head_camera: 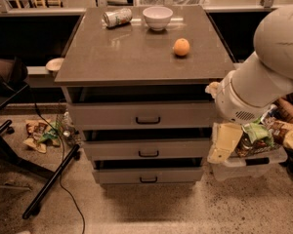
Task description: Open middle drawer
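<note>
The grey cabinet (136, 57) has three stacked drawers. The middle drawer (112, 150) is the second one, with a small black handle (148, 153); its front sits in line with the top drawer (102, 116) and bottom drawer (117, 176), and a dark gap shows above it. My white arm (263, 77) reaches in from the right. The cream-coloured gripper (223, 144) hangs just off the cabinet's right side, level with the middle drawer and apart from its handle.
A can (117, 17), a white bowl (157, 17) and an orange (181, 47) lie on the cabinet top. A clear bin (249, 160) with snack bags (258, 133) stands at the right. Black stand legs (49, 186), a cable and wrappers (39, 133) lie on the floor at the left.
</note>
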You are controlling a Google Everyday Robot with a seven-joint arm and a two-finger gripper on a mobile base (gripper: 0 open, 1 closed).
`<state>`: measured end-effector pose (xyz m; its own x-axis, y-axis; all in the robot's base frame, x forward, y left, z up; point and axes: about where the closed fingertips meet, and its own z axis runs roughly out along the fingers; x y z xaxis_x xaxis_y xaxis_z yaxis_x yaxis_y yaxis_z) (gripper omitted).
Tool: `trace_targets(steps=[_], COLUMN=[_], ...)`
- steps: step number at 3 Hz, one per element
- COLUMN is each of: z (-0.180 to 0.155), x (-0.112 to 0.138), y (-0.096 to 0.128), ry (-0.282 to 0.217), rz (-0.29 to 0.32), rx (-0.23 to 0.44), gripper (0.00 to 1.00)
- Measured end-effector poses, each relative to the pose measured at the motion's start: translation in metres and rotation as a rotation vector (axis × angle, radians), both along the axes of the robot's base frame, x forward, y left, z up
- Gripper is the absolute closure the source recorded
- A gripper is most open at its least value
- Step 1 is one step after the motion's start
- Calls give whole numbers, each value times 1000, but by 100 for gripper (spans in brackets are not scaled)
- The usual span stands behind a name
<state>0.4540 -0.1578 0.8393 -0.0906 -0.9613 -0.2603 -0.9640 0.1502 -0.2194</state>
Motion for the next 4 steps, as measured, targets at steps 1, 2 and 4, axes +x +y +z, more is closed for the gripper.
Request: trace_targets(steps=[1, 2, 4], z=[0, -39, -172], x=[0, 4, 30], y=[0, 6, 25], ry=[0, 13, 30], rz=[0, 43, 160], rx=[0, -71, -174], gripper=[0, 0, 0])
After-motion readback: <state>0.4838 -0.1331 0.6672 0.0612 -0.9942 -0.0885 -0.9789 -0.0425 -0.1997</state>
